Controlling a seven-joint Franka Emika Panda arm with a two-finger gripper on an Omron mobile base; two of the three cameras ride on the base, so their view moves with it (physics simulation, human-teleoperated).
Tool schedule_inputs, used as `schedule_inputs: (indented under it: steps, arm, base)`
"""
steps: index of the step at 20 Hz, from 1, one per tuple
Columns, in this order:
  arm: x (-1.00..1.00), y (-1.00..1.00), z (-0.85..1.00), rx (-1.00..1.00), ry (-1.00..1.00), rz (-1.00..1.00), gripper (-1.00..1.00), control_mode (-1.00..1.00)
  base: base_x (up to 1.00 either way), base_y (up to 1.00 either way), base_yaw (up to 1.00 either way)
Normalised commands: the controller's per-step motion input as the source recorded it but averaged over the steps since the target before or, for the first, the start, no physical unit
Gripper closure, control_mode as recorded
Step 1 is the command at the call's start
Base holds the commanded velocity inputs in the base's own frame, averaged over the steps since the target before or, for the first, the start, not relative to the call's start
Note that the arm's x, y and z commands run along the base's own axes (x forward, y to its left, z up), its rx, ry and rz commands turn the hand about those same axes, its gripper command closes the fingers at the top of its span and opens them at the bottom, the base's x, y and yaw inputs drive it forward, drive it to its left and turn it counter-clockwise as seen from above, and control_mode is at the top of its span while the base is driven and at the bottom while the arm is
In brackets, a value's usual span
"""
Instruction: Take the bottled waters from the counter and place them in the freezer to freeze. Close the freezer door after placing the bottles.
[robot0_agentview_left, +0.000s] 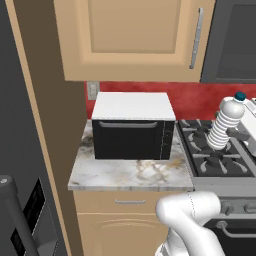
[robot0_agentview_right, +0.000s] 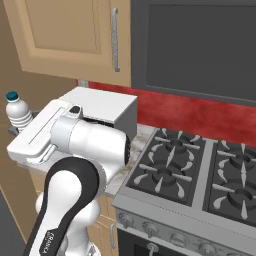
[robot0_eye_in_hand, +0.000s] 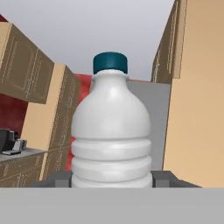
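Fingers (robot0_eye_in_hand: 112, 178) clamped on the lower ribbed body of the clear-white water bottle (robot0_eye_in_hand: 111, 131), one dark tip on each side, both touching the plastic. Bottle upright in the hand view, blue cap at 12 o'clock.

Left base view: same bottle (robot0_agentview_left: 226, 122) held aloft at 3 o'clock in frame, tilted slightly, nearer the camera than the black gas stovetop (robot0_agentview_left: 215, 155) and clear of its grates. Right base view: bottle (robot0_agentview_right: 18, 111) at 9 o'clock, cap up, just past the white hand.

Counter (robot0_agentview_left: 131, 175), marble-patterned, sits at centre of the left base view, carrying the black-fronted, white-topped countertop oven (robot0_agentview_left: 133, 126) toward its back edge. Red backsplash (robot0_agentview_left: 197, 102) behind. Tan upper cabinet (robot0_agentview_left: 132, 37) overhead at 12 o'clock. Grey freezer (robot0_agentview_left: 20, 150) at 9 o'clock in the left base view, dark bar handle (robot0_agentview_left: 15, 215) low at 7 o'clock.
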Motion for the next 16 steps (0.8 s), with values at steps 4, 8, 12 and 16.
schedule_inputs:
  steps: [4, 8, 12, 16]
  arm:
    - [-0.02, 0.0, 0.0, 0.0, 0.0, 0.0, 1.0, -1.0]
    - [0.0, 0.0, 0.0, 0.0, 0.0, 0.0, 1.0, 1.0]
    - [0.0, 0.0, 0.0, 0.0, 0.0, 0.0, 1.0, 1.0]
    - [0.0, 0.0, 0.0, 0.0, 0.0, 0.0, 1.0, 1.0]
  base:
    - [0.0, 0.0, 0.0]
    - [-0.18, 0.0, 0.0]
    - [-0.36, 0.0, 0.0]
    - [-0.43, 0.0, 0.0]
